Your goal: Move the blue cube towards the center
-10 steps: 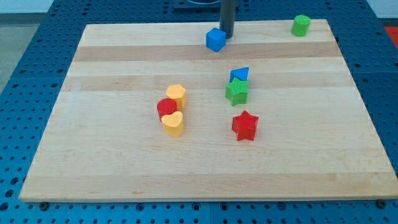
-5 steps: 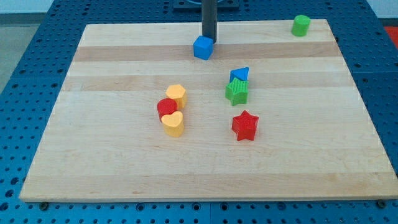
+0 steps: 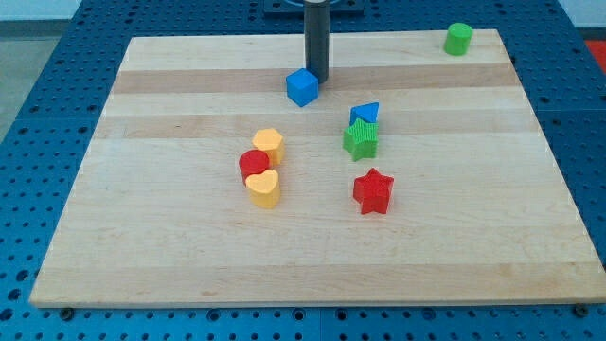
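Observation:
The blue cube (image 3: pixel 302 87) sits on the wooden board (image 3: pixel 170 237), above the board's middle and a little to the view's left of it. My tip (image 3: pixel 316 78) is right behind the cube, at its upper right corner, touching or almost touching it. The dark rod rises straight up out of the view's top.
A blue triangular block (image 3: pixel 365 114) touches a green star-like block (image 3: pixel 361 140) right of centre. A red star (image 3: pixel 373 191) lies below them. A yellow block (image 3: pixel 269 144), a red block (image 3: pixel 253 164) and a yellow heart (image 3: pixel 263 188) cluster left of centre. A green cylinder (image 3: pixel 458 39) stands at the top right corner.
The blue cube has slid to the view's left and down, from near the top edge towards the middle. My tip has followed it the same way, staying behind it.

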Robot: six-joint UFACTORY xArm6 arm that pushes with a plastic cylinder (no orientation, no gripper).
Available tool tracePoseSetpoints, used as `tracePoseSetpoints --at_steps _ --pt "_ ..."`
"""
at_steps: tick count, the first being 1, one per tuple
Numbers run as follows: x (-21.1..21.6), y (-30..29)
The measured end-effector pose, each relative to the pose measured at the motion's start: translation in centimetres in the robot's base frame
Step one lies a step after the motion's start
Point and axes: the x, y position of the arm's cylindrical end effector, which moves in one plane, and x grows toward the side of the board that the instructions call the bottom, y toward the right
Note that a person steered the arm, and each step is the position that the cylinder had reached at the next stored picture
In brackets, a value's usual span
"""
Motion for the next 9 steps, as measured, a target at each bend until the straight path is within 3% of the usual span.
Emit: tracePoseSetpoints --at_steps 4,9 --pt "0.2 -0.4" --pt "4.4 -0.9"
